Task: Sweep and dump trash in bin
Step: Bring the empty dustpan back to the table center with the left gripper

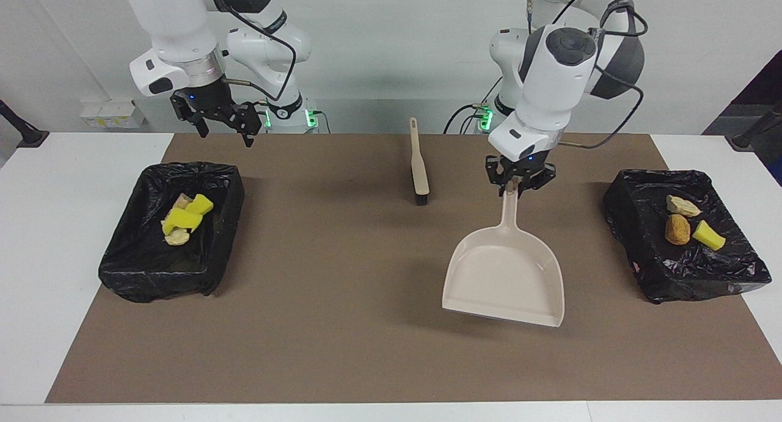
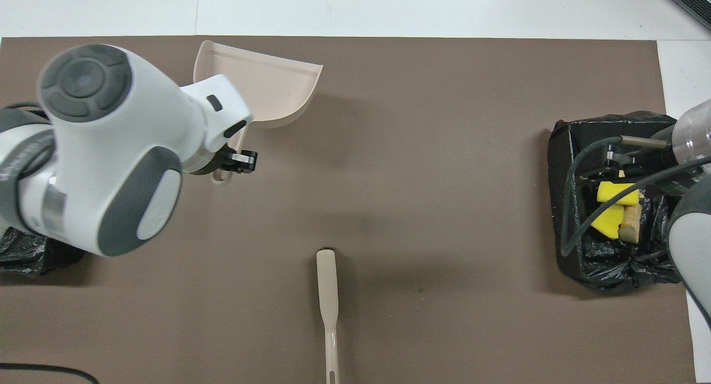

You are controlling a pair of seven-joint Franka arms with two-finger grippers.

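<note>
The left gripper [image 1: 518,187] hangs over the middle of the mat, toward the left arm's end, clamped tight on the handle tip of the beige dustpan [image 1: 504,278]. The pan dangles below it, handle up toward the robots, open lip pointing away from them, tilted and well above the brown mat [image 1: 342,349]. It looks empty.

The trash is already binned, by the look of it. Three scraps [image 1: 684,223], a pale lump, an orange-brown one and a yellow chunk, lie in the black-lined bin [image 1: 635,226] at the left arm's end. Yellow and pale pieces [image 1: 183,217] sit heaped in the other black bin [image 1: 131,269] at the right arm's end.

The right gripper [image 1: 221,121] waits in the air near that bin's corner closest to the robots, fingers spread wide, holding nothing.

The brush [image 1: 418,165] lies between the arms, near the robots, long axis running straight away from them, bristles at the end farther out.

No loose scraps show on the mat, so my read is the pan simply needs setting down, farther toward the middle of the mat.
</note>
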